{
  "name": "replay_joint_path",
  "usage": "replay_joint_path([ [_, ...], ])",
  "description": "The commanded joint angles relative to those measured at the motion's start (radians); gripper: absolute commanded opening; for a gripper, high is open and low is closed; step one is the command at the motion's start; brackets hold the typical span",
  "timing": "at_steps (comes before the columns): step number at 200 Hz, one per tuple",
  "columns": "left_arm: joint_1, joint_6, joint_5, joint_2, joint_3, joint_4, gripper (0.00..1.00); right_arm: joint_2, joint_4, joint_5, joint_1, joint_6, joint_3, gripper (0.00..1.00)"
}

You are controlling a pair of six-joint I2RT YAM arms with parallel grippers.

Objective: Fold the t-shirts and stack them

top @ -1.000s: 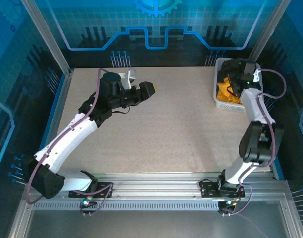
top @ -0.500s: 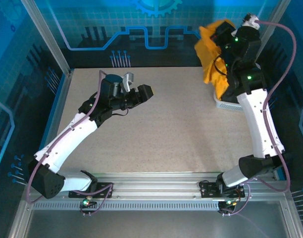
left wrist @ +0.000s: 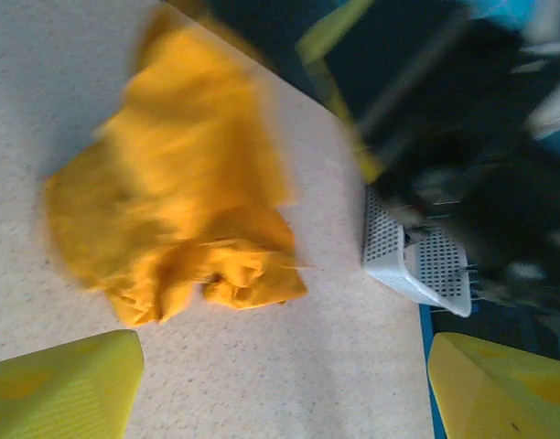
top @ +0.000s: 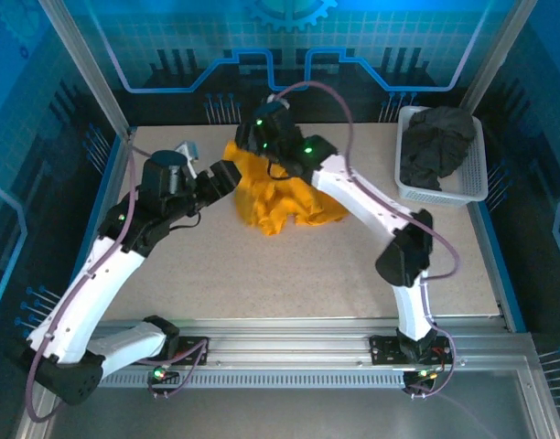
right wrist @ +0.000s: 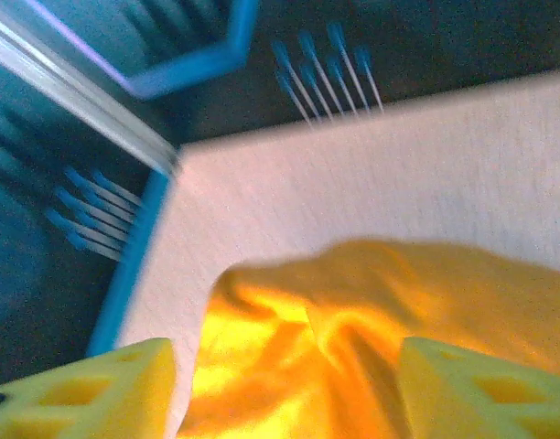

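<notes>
The bright orange-yellow t-shirt (top: 280,197) lies crumpled on the table at the back centre, blurred in the left wrist view (left wrist: 170,210). My right gripper (top: 251,146) hangs over its back left edge. Its fingers (right wrist: 106,384) stand wide apart and open, with orange cloth (right wrist: 307,338) below and between them. My left gripper (top: 230,174) sits at the shirt's left side, open, with bare table between its fingers (left wrist: 70,384). The dark charcoal t-shirt (top: 436,146) is bunched in the white mesh basket (top: 445,192).
The basket (left wrist: 417,265) stands at the table's back right corner. The right arm (top: 371,206) stretches diagonally across the table's right half. A metal frame post (right wrist: 79,91) and blue rail border the back left corner. Bare table lies in front of the orange shirt.
The right arm lifted the orange shirt out of the basket, swung it left to the back centre and opened over it. The left arm shifted to the left.
</notes>
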Motion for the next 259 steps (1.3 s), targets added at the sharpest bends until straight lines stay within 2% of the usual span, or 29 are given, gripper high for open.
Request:
replay_joint_path([
  [1, 0.026, -0.029, -0.028, -0.031, -0.048, -0.139, 0.83, -0.054, -0.133, -0.088, -0.03, 0.013, 0.019, 0.72],
  [28, 0.035, -0.05, 0.001, -0.03, -0.108, -0.181, 0.83, -0.195, -0.074, -0.097, -0.095, -0.009, -0.272, 0.69],
  [45, 0.047, -0.09, 0.007, -0.015, -0.155, -0.2, 0.83, -0.253, -0.085, -0.155, -0.155, 0.018, -0.438, 0.65],
  [62, 0.108, -0.171, 0.093, 0.005, -0.231, -0.168, 0.82, -0.281, -0.102, -0.183, -0.193, 0.025, -0.587, 0.64],
  [86, 0.183, -0.302, 0.222, 0.056, -0.341, -0.039, 0.8, -0.281, -0.063, -0.268, -0.237, 0.053, -0.734, 0.65],
  [106, 0.191, -0.306, 0.228, 0.139, -0.341, 0.057, 0.79, -0.219, -0.04, -0.321, -0.262, 0.057, -0.747, 0.66],
  [129, 0.192, -0.258, 0.223, 0.298, -0.254, 0.104, 0.76, -0.117, -0.06, -0.344, -0.272, 0.055, -0.69, 0.65],
  [163, 0.192, -0.159, 0.198, 0.541, -0.063, 0.1, 0.73, 0.009, -0.127, -0.362, -0.302, 0.077, -0.625, 0.59],
  [198, 0.194, -0.104, 0.173, 0.754, 0.117, 0.042, 0.73, 0.044, -0.142, -0.352, -0.333, 0.082, -0.625, 0.47],
  [207, 0.193, -0.1, 0.17, 0.798, 0.157, 0.021, 0.68, 0.048, -0.148, -0.349, -0.341, 0.077, -0.623, 0.41],
  [221, 0.194, -0.079, 0.145, 0.856, 0.216, -0.017, 0.58, 0.046, -0.154, -0.349, -0.354, 0.065, -0.624, 0.27],
  [237, 0.194, -0.057, 0.124, 0.905, 0.265, -0.035, 0.48, 0.032, -0.16, -0.34, -0.366, 0.054, -0.627, 0.17],
  [245, 0.195, -0.043, 0.121, 0.926, 0.291, -0.04, 0.37, 0.022, -0.162, -0.336, -0.372, 0.045, -0.631, 0.12],
  [259, 0.199, -0.019, 0.114, 0.954, 0.33, -0.049, 0.09, 0.002, -0.173, -0.32, -0.382, 0.032, -0.634, 0.04],
])
